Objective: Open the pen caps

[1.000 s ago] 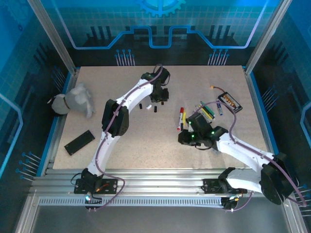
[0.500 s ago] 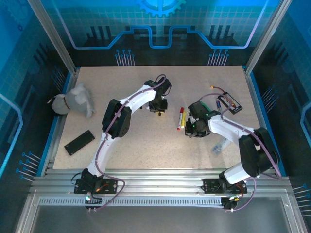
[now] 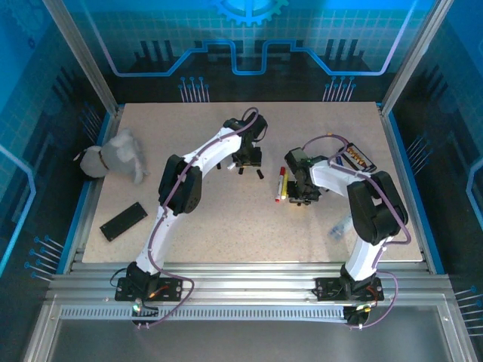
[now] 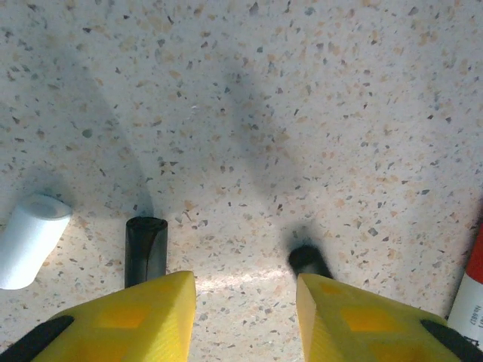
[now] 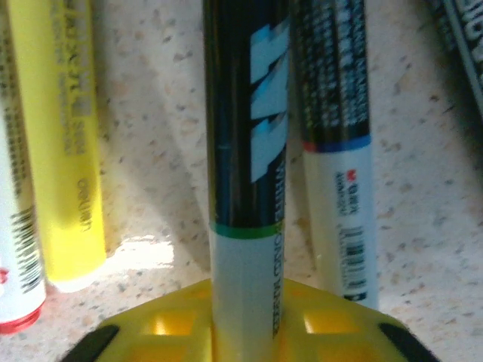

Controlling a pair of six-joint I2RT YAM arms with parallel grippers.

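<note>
Pen caps (image 4: pixel 146 249): three loose on surface (image 4: pixel 302 113), low in left wrist view. One white at lower left, two black just above fingertips. Left gripper (image 4: pixel 245 298) open, empty. Right gripper (image 5: pixel 241 324) opening around black pen (image 5: pixel 245 113), frame centre; yellow pen (image 5: pixel 68 151) just beside, at left. Judgement: black pen already uncapped, being laid down. Advise for next pen: right holds barrel firm; left takes cap end squarely and pulls straight along axis, no sideways bend.

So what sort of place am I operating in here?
Probably a lab or demo robot cell, not a home: a speckled tabletop boxed in by aluminium rails, and blue printed wall panels with a gear motif behind.
</note>
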